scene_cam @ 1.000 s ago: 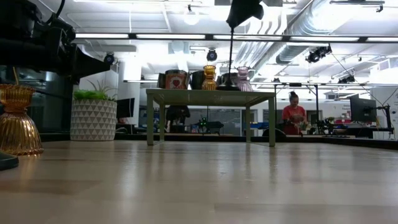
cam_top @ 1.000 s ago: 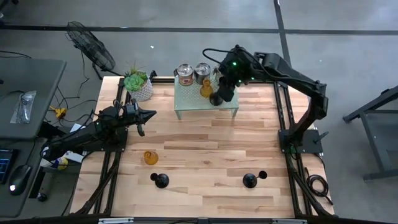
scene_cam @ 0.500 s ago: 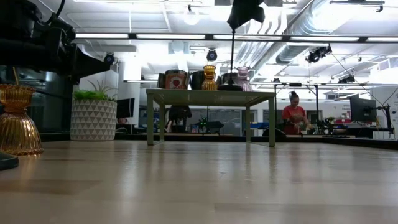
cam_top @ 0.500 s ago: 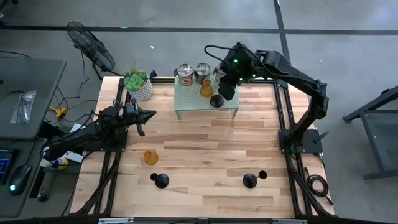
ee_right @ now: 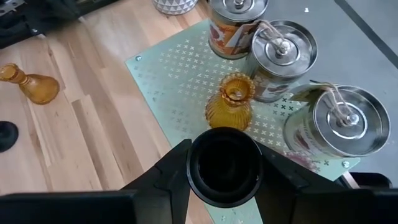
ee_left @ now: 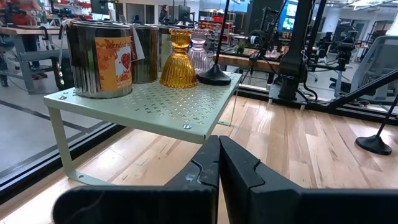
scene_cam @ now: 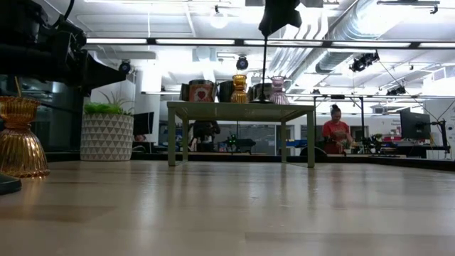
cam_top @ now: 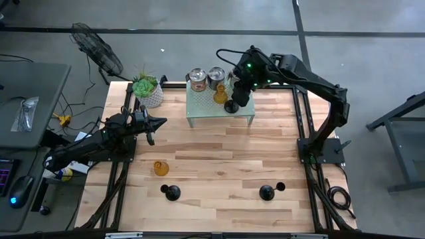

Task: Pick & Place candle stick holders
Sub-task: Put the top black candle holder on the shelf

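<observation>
My right gripper (cam_top: pixel 240 96) hovers over a pale green shelf (cam_top: pixel 206 109) at the table's far side, shut on a black stemmed candle stick holder (scene_cam: pixel 264 64). On the shelf stand an amber glass holder (ee_right: pixel 231 102), a pale pink one (ee_left: pixel 199 53) and shiny silver tins (cam_top: pixel 197 78). Another amber holder (cam_top: pixel 160 167) and two black ones (cam_top: pixel 171 192) (cam_top: pixel 267 192) stand on their bases on the table's near part. My left gripper (cam_top: pixel 159 121) waits shut at the table's left. My right gripper pinches the black holder's round top cup (ee_right: pixel 224 165) between its two fingers (ee_right: pixel 171 171), coming from above and slanting down. The holder stands upright below the fingers. Its round base (ee_left: pixel 214 76) is down at the shelf's near right corner; whether it rests there I cannot tell.
A white pot with a green plant (cam_top: pixel 147 91) stands at the far left corner. The shelf stands on thin legs with room beneath it (scene_cam: pixel 242 139). Bare wood lies in the table's middle (cam_top: pixel 219 149). A person (scene_cam: pixel 335 135) is in the room beyond the table.
</observation>
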